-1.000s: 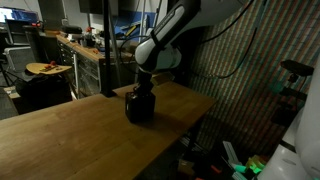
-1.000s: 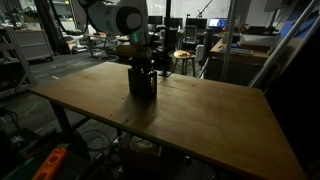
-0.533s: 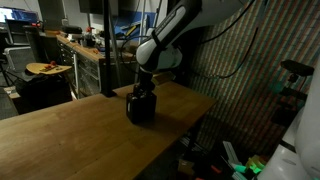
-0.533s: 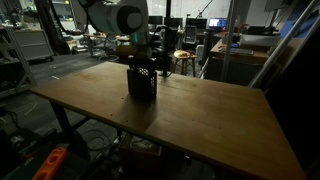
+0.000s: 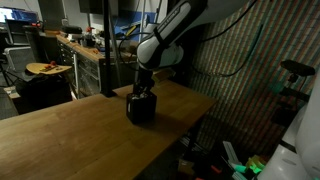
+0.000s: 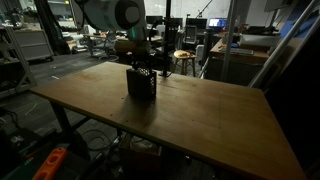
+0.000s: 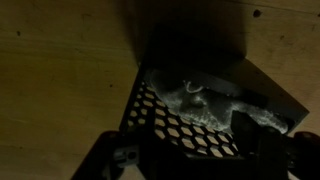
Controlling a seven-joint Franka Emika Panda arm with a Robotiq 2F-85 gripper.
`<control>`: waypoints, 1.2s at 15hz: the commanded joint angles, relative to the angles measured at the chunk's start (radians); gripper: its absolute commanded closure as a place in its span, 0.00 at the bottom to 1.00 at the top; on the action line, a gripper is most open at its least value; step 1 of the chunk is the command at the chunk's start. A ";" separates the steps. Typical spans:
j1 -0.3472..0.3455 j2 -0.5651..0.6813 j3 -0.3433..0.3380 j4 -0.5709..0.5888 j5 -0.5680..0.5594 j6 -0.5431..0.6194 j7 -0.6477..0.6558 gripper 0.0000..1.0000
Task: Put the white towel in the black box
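The black box stands on the wooden table, near one edge. In the wrist view its wall is a honeycomb mesh. The white towel lies crumpled inside the box. My gripper hangs straight above the box's mouth, fingertips at about rim height. In the wrist view the gripper is open: its dark fingers stand apart on either side of the box's mouth and nothing is held between them.
The room is dim. Workbenches, a stool and cluttered shelves stand beyond the table. A patterned curtain hangs close behind the arm. Cables and boxes lie on the floor under the table's edge.
The gripper has opened and let go of the towel, which now lies in the box. The gripper has risen slightly above the box.
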 commanded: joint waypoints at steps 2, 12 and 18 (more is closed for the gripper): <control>0.024 -0.067 -0.002 -0.034 -0.039 -0.010 0.033 0.35; 0.055 -0.135 0.006 -0.054 -0.094 -0.012 0.065 0.43; 0.069 -0.153 0.015 -0.067 -0.125 -0.012 0.088 0.97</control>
